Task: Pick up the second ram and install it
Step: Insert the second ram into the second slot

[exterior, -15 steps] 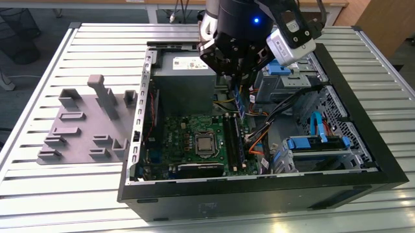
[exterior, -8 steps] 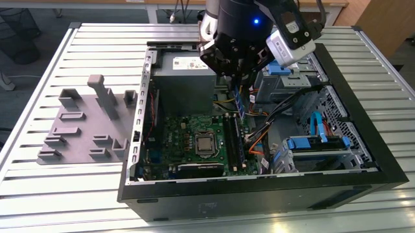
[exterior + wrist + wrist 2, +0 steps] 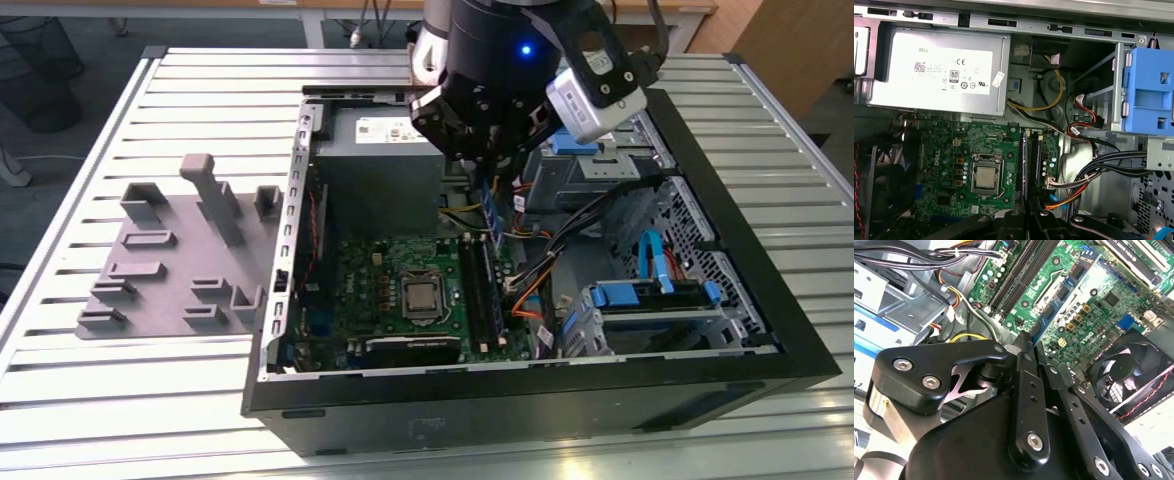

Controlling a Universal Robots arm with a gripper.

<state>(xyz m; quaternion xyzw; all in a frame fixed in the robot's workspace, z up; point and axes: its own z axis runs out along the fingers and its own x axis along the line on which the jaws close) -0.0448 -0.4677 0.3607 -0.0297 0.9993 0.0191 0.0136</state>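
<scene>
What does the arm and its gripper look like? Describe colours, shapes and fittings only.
The arm's wrist is a glossy black housing with a small blue light. A white and grey camera block is bolted to its side. The gripper is matte black, built of flat jointed links with rounded ends, fastened by silver screws; the second wrist view shows those links and screws close up.

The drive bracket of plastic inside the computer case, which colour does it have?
Blue; the plastic drive bracket shows best in the first wrist view.
</scene>
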